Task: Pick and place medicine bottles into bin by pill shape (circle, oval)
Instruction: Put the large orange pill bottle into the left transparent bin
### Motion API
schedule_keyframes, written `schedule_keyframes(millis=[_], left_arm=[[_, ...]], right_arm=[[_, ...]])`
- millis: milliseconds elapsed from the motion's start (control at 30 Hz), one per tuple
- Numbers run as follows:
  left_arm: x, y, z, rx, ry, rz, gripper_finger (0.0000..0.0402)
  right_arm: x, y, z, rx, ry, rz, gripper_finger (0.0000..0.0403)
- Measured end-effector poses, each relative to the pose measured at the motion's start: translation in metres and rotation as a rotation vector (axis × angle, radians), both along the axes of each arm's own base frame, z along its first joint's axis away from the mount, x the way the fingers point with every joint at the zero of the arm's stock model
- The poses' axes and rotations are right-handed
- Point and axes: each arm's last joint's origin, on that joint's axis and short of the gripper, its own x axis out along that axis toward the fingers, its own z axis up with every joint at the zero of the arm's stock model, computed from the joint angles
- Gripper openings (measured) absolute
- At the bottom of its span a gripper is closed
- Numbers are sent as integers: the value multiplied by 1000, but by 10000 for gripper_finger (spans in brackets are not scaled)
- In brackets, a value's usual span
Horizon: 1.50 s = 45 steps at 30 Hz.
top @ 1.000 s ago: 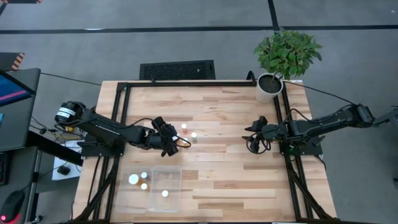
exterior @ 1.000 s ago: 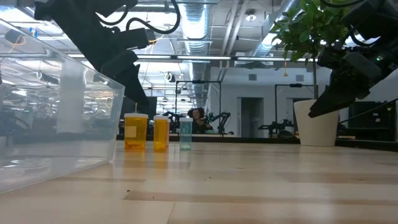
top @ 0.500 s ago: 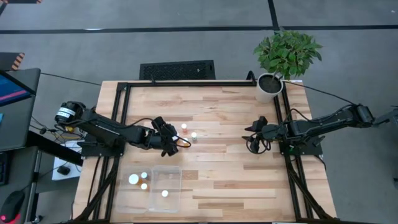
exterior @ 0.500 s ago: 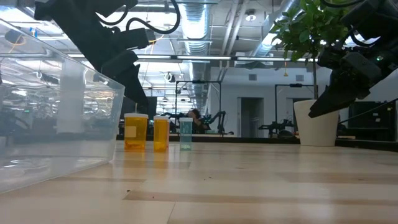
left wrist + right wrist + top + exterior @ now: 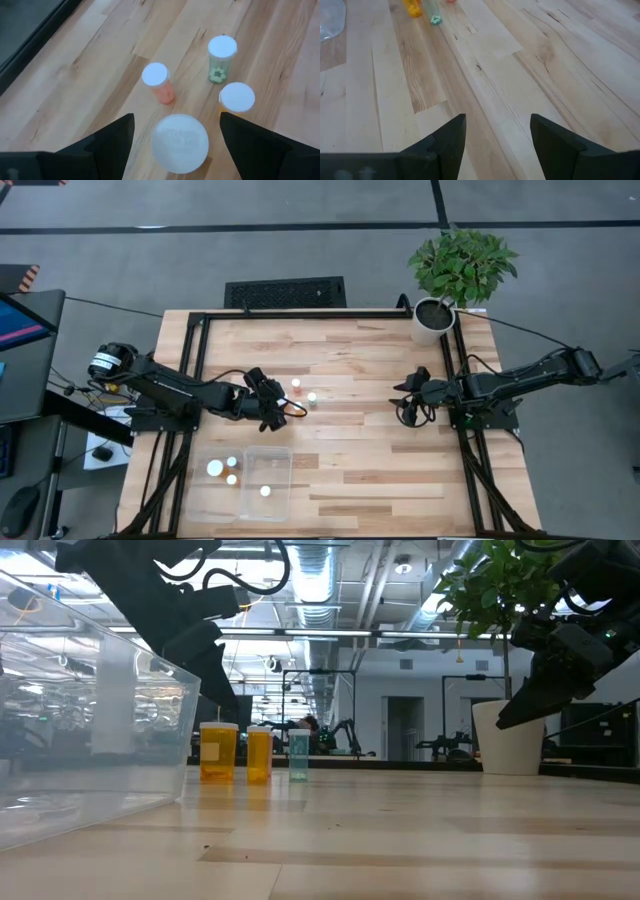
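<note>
In the left wrist view my left gripper is open. Its fingers stand on either side of a larger bottle with a wide white cap, without touching it. Beyond it stand a pinkish-orange bottle, a clear greenish bottle and an amber bottle, all upright on the wood. In the high view this gripper is left of centre. A clear bin lies nearer the table's near edge with a white-capped bottle inside. My right gripper is open and empty over bare wood at the centre right.
Three white-capped bottles stand in a second clear bin just left of the first. A potted plant stands at the table's far right corner. In the low view the bin's clear wall fills the left side, and three bottles stand in a row behind it.
</note>
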Motion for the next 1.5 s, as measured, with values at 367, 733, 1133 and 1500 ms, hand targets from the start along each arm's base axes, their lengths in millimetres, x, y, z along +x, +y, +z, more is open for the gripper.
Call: schedule_keyframes(millis=[367, 733, 1133, 1500], left_arm=[[0, 0, 0, 2, 15, -27, 289], [0, 2, 0, -2, 11, -12, 289], [0, 2, 0, 6, 9, -6, 289], [0, 2, 0, 8, 15, -6, 289]], right_arm=[[0, 0, 0, -2, 5, 1, 234], [0, 0, 0, -1, 6, 0, 234], [0, 0, 0, 0, 5, 0, 234], [0, 0, 0, 0, 4, 0, 234]])
